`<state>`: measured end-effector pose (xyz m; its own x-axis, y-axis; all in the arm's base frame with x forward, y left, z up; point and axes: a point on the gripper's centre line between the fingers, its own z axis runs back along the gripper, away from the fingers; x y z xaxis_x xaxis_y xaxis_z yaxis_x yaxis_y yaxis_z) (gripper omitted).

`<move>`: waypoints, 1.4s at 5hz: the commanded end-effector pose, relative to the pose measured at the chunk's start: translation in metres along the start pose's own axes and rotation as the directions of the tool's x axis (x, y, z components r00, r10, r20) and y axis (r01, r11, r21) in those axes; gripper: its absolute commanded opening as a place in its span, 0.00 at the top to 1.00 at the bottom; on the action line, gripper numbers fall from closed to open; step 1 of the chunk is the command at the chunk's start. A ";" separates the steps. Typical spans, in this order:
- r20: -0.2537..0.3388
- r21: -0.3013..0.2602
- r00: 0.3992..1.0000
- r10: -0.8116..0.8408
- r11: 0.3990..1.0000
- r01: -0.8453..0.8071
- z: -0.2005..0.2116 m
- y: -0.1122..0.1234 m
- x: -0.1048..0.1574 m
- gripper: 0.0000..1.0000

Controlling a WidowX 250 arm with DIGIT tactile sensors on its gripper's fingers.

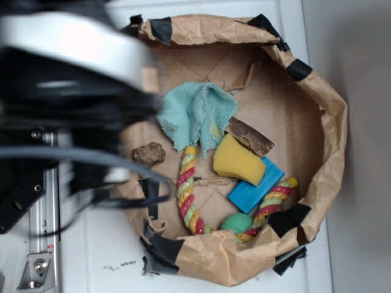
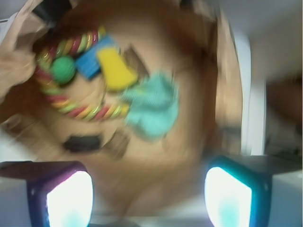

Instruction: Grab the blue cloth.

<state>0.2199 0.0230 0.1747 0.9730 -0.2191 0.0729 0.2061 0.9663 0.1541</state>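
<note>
The blue cloth (image 1: 197, 114) is a crumpled teal terry rag lying on the floor of a brown paper bin (image 1: 317, 104), at its upper middle. In the blurred wrist view the blue cloth (image 2: 154, 106) sits at about the centre, well above my fingers. My gripper (image 2: 149, 196) is open, its two glowing pads (image 2: 71, 201) wide apart at the bottom edge with nothing between them. In the exterior view the blurred arm (image 1: 67, 91) covers the left side and the gripper itself is hidden there, to the cloth's left.
Inside the bin lie a yellow sponge (image 1: 237, 160), a flat bright blue block (image 1: 256, 186), a green ball (image 1: 236, 223), a striped rope ring (image 1: 186, 192), a dark bark strip (image 1: 250, 137) and a brown lump (image 1: 149, 154). The bin's paper walls stand up all round.
</note>
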 end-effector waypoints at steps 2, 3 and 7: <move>0.173 0.020 0.849 -0.499 0.864 0.503 -0.061 -0.013 0.047 0.00; 0.110 0.011 0.832 -0.543 0.838 0.546 -0.084 -0.029 0.041 0.00; 0.019 -0.090 0.832 -0.555 0.827 0.554 -0.160 -0.012 0.037 1.00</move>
<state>0.2703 0.0324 0.0143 0.6798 -0.7332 -0.0189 0.7327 0.6778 0.0610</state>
